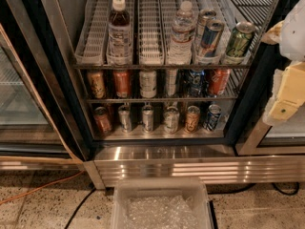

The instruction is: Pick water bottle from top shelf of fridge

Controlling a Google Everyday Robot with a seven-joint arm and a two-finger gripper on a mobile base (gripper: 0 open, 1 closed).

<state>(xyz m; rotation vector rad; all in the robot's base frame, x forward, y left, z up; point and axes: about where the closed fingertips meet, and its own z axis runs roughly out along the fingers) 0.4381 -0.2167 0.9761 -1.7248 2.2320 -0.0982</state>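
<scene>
One clear plastic bin sits nearest, on the speckled floor, centred in front of the fridge; contents look like crumpled clear material. Orange cable runs across the floor at left, black cable beside the bin. Behind the bin is the ribbed steel base panel. Door open, black frame either side.

End effector is at the right edge, cream and white, outside the fridge opening, level with the top and middle shelves, well apart from every drink. It holds nothing; fully open.

Bottom ledge: row of six cans, upright. Middle ledge: another row of six cans, orange ones at left and right, pale ones in the middle.

Top shelf: pale grey slotted lane trays running front to back. Brown-liquid bottle with white cap stands at the front of the second lane from left. Third lane is bare at the front. Water bottle is upright at the front of the fourth lane, clear and ribbed, white cap, just left of a blue and silver can. Second similar can is directly behind that one. Green can is furthest right, tilted, near the end effector but not touching
</scene>
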